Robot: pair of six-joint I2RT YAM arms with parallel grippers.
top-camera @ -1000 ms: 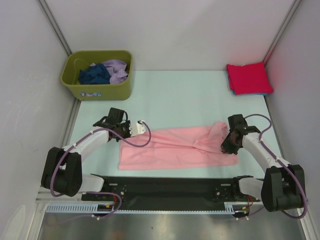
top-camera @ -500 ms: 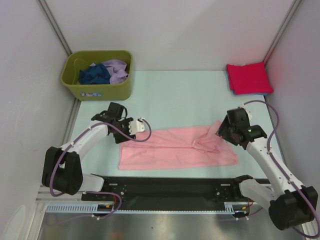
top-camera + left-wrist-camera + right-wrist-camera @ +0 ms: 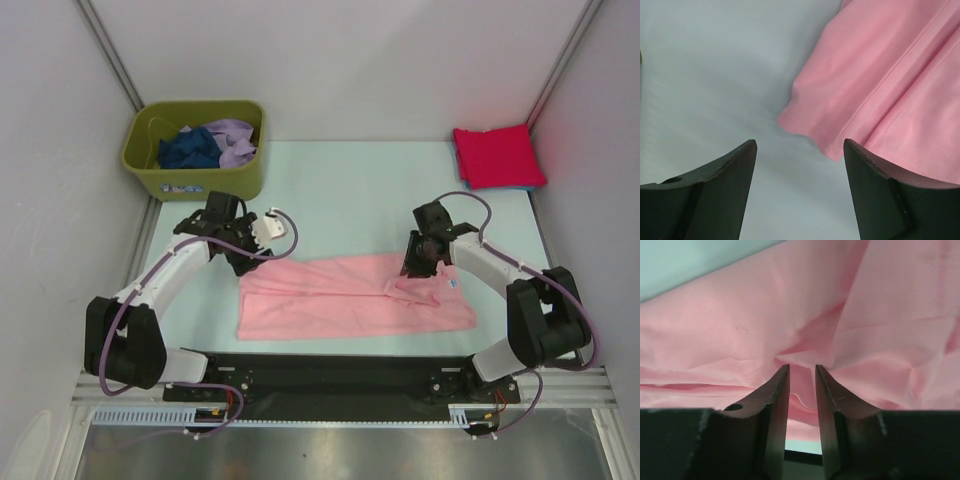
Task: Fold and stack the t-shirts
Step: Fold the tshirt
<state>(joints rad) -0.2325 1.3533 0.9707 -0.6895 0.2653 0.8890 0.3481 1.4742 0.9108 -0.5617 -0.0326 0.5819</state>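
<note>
A large light pink t-shirt [image 3: 340, 300] lies folded into a long band across the near part of the table. My left gripper [image 3: 243, 258] hovers open over bare table just off the shirt's far left corner [image 3: 880, 85], holding nothing [image 3: 800, 150]. My right gripper [image 3: 414, 263] hovers just above the shirt's right part. Its jaws [image 3: 801, 369] stand a narrow gap apart, with a raised crease of pink cloth [image 3: 740, 340] below the tips. A folded red t-shirt [image 3: 497, 155] lies on a light blue one [image 3: 522, 187] at the far right.
An olive-green bin [image 3: 195, 182] at the far left holds a navy shirt [image 3: 188, 150] and a lavender one [image 3: 232, 140]. White walls close in the left, right and back. A black rail [image 3: 340, 372] runs along the near edge.
Both grippers let go of the pink shirt. The left drew back from its corner and opened wide. The right swung left, and its jaws are narrowing above the cloth.
</note>
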